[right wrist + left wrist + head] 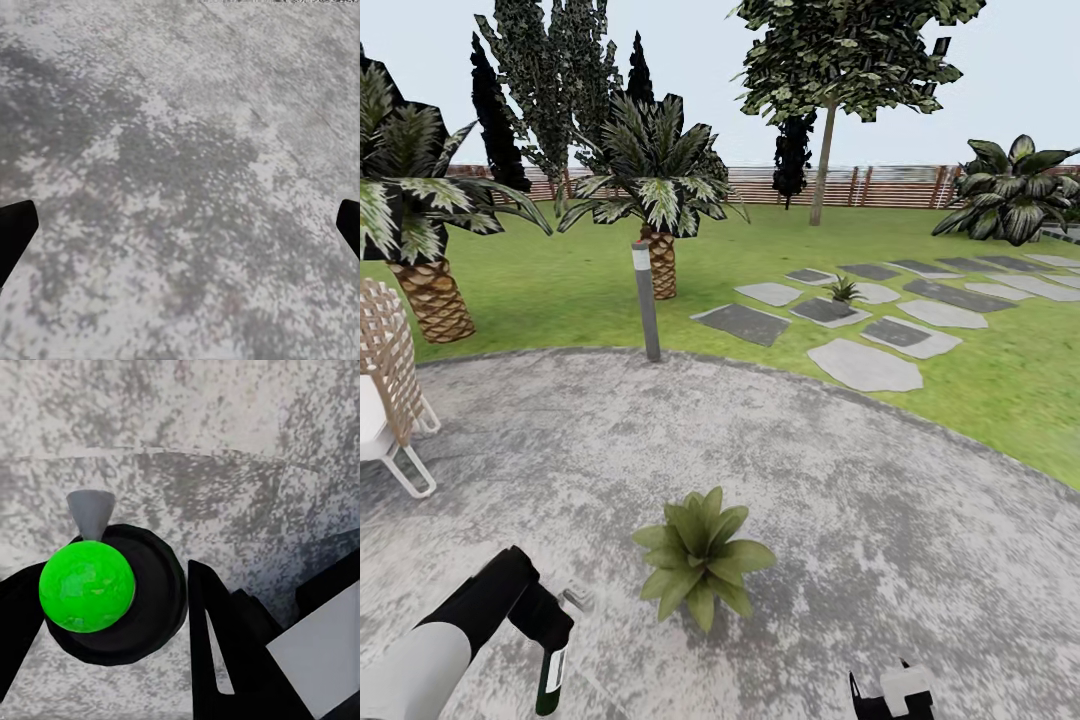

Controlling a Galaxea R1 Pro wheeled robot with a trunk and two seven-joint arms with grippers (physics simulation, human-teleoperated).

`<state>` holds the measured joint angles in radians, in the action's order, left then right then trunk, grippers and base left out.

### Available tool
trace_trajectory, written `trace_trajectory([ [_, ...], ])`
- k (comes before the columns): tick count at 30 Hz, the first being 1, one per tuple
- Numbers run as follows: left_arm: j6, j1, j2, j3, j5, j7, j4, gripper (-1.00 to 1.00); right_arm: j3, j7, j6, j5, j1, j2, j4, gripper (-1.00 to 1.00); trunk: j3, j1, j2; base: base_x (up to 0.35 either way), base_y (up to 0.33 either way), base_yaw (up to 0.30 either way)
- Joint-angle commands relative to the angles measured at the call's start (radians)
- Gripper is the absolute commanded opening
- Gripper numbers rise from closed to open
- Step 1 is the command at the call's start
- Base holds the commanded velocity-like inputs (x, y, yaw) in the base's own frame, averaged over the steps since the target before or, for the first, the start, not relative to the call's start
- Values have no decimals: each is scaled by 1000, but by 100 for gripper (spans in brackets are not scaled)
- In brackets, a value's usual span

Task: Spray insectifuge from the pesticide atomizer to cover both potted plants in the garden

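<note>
Head view: left gripper [552,632] clamped on the pesticide atomizer [552,678], over the patio [880,520].
Two potted plants here: one [700,556] on the patio just beside the bottle, one [844,292] far off among the stepping stones [865,365]. Left wrist view adds the bottle end-on, green [86,585], nozzle [91,511] out, between the fingers [217,660]. Right wrist view has dark fingertips [15,232] spread wide, over bare mottled stone.

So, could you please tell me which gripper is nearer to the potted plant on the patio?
Left. The left gripper, holding the pesticide atomizer, sits just beside the potted plant; the right gripper is farther off on its other side.
</note>
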<state>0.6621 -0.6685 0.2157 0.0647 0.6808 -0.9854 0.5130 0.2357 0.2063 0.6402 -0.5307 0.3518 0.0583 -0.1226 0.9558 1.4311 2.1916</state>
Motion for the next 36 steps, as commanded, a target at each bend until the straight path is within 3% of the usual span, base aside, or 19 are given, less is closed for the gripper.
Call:
trace_trajectory([
  [1,6,0,1,4,3,-6,2,-100,4,7,3,-11,1,-1,1,100,1,0,0,250,77,0],
  [4,7,1,1,12,3,-6,1,-100,4,7,3,-11,0,-1,1,100,1,0,0,290,106,-33],
  [10,7,1,2,101,3,-7,1,-100,4,7,3,-11,0,-2,1,100,1,0,0,197,90,-236],
  [15,7,-15,4,119,4,-16,1,-100,4,7,3,-11,1,-2,1,100,1,0,0,24,10,-293],
  [18,7,-43,10,128,4,-57,0,-100,4,7,3,-11,1,-3,1,100,1,0,0,2,1,-179],
  [19,12,-78,17,165,69,-140,-5,-100,4,7,3,-11,0,-7,0,100,1,0,0,0,0,-18],
  [20,17,-90,17,171,117,-177,-8,-100,4,7,3,-11,0,-8,0,100,1,0,0,0,0,-9],
  [24,22,-97,18,175,223,-261,-6,-100,5,7,3,-11,0,-8,1,100,1,0,0,0,0,-3],
  [36,21,-89,19,169,241,-264,-9,-100,5,7,3,-11,0,-8,0,100,1,0,0,0,0,0],
])
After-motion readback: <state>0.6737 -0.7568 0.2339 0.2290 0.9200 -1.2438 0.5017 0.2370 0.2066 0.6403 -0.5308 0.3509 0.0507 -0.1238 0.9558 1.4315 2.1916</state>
